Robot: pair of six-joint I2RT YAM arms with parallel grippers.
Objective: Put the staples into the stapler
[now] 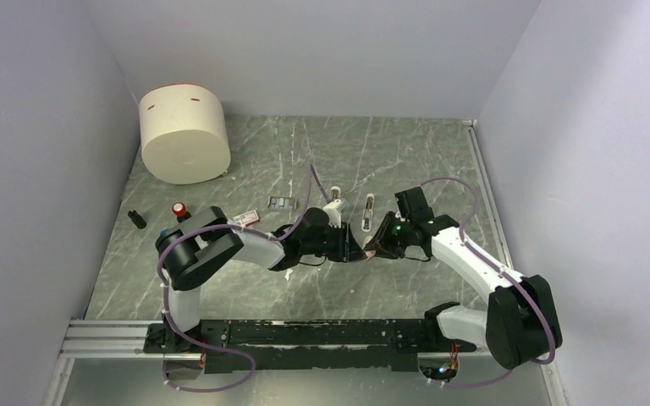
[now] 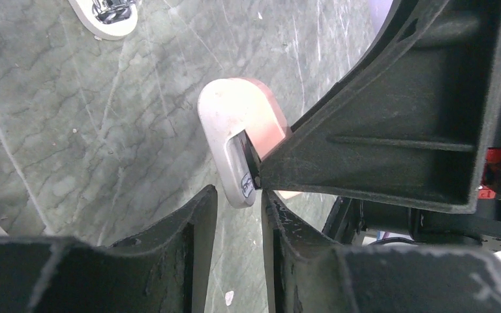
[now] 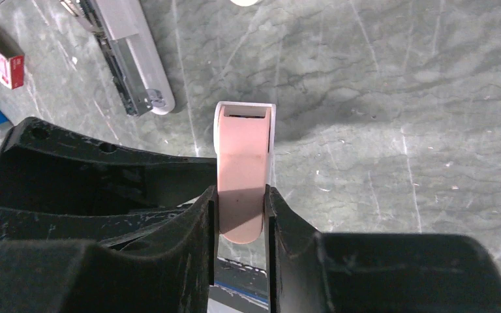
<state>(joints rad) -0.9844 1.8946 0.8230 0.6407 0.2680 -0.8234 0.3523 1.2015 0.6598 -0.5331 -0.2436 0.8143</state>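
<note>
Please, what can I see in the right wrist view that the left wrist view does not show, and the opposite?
Only the right wrist view shows the stapler lying flat and the red-and-white staple box left of it. Both wrist views show the left gripper, a gap between its fingers, close to the pink piece. Both show the pink piece pinched by the right gripper, and the marbled table.

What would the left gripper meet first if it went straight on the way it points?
The pink stubby piece clamped in the right gripper: its near end sits right at the tips of the left gripper, perhaps between them; whether they touch is unclear.
</note>
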